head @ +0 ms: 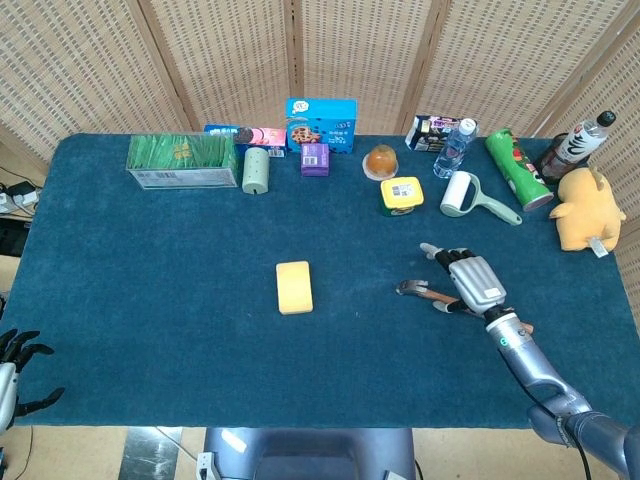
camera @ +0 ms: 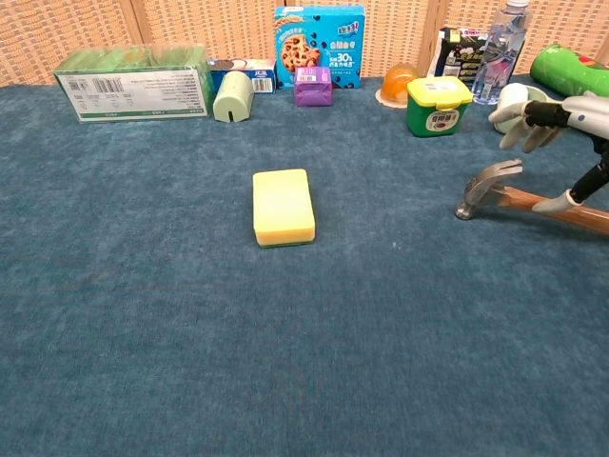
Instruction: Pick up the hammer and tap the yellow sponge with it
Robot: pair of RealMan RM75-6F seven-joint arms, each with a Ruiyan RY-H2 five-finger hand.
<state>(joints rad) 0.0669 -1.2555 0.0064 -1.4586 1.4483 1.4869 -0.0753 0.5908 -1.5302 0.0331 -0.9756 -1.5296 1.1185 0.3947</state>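
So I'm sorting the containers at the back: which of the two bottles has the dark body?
The dark bottle at the far right edge, leaning behind the yellow plush toy. The other, the clear water bottle, stands further left beside the green tube.

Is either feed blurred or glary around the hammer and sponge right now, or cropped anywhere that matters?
Head view: even, soft light, no glare; the hammer and yellow sponge are sharp but small, and the right hand covers part of the handle. Chest view: crisp, faint shadows only; the frame's right edge cuts off the hammer's handle and the right hand.
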